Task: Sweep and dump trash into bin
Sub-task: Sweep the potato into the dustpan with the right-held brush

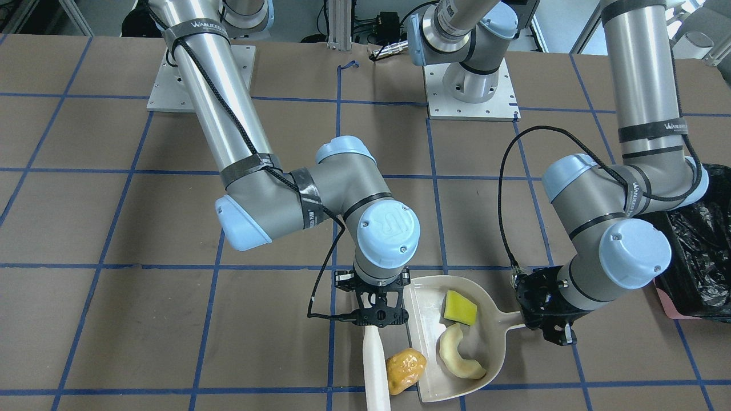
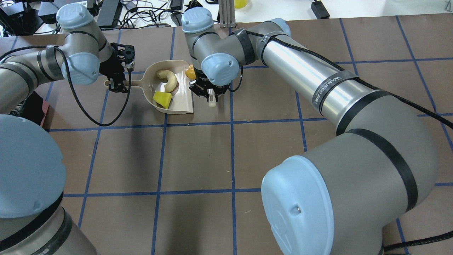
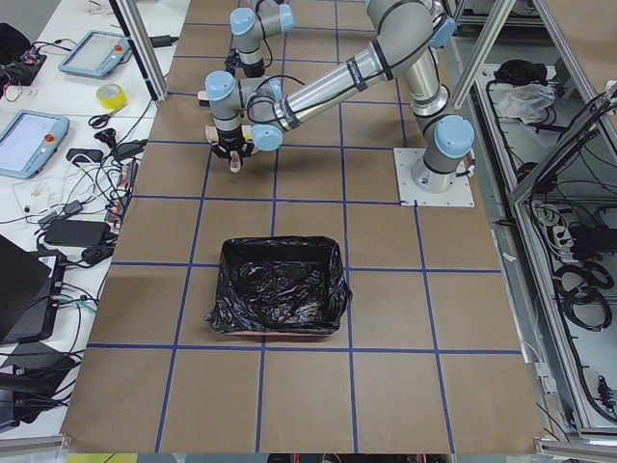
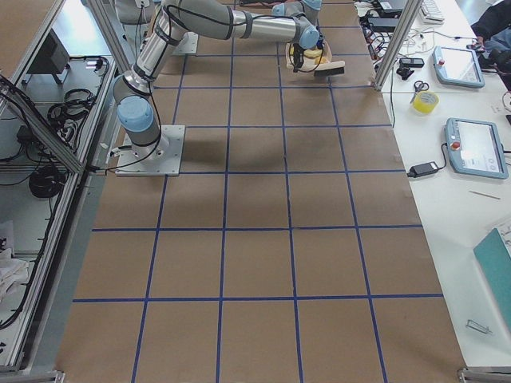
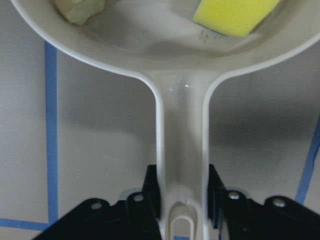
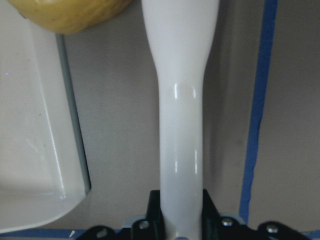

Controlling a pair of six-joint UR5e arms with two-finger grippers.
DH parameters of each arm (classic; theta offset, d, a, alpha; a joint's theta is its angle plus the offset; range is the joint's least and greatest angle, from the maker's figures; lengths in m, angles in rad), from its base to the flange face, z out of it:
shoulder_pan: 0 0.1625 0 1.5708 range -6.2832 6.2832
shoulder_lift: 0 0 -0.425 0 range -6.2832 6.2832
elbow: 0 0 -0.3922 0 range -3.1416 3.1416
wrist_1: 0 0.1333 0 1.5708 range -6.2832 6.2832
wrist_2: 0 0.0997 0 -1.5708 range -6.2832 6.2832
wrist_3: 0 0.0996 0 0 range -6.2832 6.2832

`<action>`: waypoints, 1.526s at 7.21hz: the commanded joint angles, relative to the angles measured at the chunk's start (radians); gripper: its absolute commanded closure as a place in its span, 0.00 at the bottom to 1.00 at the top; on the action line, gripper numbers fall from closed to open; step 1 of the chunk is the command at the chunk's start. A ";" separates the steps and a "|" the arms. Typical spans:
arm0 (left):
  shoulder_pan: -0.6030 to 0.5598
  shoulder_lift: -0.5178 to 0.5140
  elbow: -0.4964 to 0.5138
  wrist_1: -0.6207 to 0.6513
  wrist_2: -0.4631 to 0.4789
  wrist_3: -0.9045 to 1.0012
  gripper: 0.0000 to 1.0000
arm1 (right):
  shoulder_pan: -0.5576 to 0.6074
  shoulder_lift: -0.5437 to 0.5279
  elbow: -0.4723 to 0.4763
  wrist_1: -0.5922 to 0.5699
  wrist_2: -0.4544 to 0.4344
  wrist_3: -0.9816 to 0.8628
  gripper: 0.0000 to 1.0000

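Note:
The beige dustpan (image 1: 425, 334) lies flat on the table. In it lie the yellow wedge (image 1: 460, 307) and the cream crescent (image 1: 457, 352). The amber lump (image 1: 405, 370) sits on the table just outside the pan's open edge, beside a white brush handle (image 1: 374, 359). My left gripper (image 1: 545, 319) is shut on the dustpan's handle (image 5: 181, 150). My right gripper (image 1: 380, 317) is shut on the brush handle (image 6: 181, 125), with the lump (image 6: 70, 12) just to its side. The brush head is in view. The pink bin with its black bag (image 1: 699, 257) stands beyond my left arm.
The table is brown with blue tape grid lines. The bin (image 3: 280, 286) stands well apart from the dustpan, toward the table's left end. The two arm bases (image 1: 471, 85) are bolted at the back. Cables and tablets lie off the table's edge.

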 commanded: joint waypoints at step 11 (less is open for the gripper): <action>0.015 0.008 -0.007 0.000 -0.064 0.012 0.91 | -0.059 -0.174 0.040 0.276 -0.002 0.129 1.00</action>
